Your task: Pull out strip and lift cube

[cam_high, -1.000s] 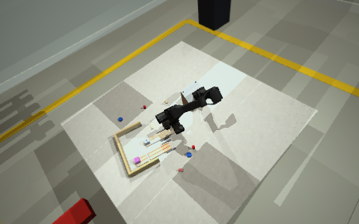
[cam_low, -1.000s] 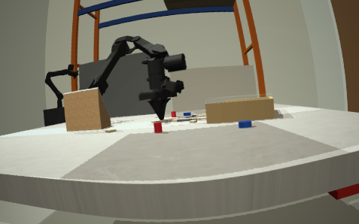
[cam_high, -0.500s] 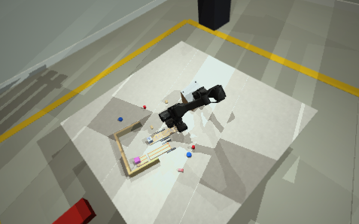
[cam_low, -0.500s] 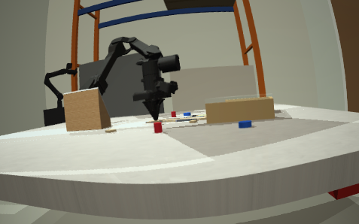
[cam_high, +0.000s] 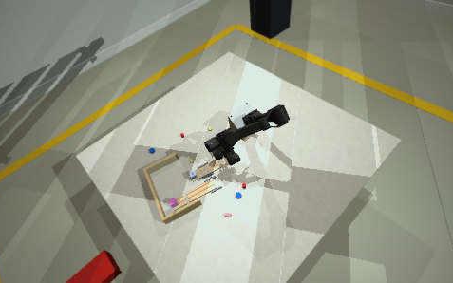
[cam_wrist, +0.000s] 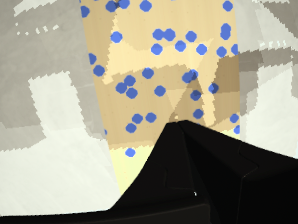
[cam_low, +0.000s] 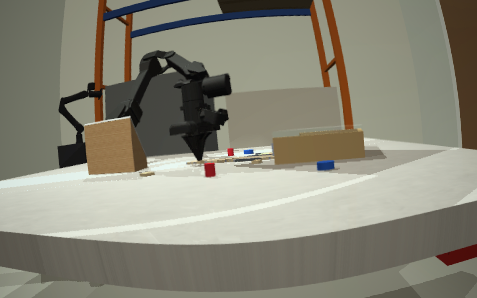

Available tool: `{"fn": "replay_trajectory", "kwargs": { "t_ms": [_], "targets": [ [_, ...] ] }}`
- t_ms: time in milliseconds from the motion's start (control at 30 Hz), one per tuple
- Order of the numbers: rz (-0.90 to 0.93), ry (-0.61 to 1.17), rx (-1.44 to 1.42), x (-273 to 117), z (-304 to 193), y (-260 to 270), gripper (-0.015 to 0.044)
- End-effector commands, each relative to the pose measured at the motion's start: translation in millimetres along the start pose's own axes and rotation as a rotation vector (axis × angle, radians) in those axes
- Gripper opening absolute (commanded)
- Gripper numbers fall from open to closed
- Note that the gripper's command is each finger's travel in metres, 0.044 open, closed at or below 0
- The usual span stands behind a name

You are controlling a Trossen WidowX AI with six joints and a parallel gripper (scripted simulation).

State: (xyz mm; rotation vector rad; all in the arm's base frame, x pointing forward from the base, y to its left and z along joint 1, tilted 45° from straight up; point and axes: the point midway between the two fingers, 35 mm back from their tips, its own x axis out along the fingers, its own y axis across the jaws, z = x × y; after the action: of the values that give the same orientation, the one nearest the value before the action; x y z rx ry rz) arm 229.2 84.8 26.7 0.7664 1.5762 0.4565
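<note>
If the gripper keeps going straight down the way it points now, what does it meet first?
Most likely the blue-dotted strip. The gripper is shut on nothing, pointing straight down with its tip at the table; the wrist view shows that strip directly under the tip. Whether it already touches is unclear.

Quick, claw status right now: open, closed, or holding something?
Claw: closed with nothing between its fingers, tips pressed down on the tan strip with blue dots.
</note>
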Motion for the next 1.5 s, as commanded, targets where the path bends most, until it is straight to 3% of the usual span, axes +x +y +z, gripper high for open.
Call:
{"fn": "replay_trajectory", "kwargs": {
  "t_ms": [0,1267,1467],
  "targets": [
    [-0.001,0.03,0.017,5.5,-14.4,-2.3,0.0],
    [-0.001,0.031,0.018,5.2,-28.2,-2.6,0.0],
    [-0.003,0.03,0.018,-41.4,-16.5,-0.8,0.0]
  ]
}}
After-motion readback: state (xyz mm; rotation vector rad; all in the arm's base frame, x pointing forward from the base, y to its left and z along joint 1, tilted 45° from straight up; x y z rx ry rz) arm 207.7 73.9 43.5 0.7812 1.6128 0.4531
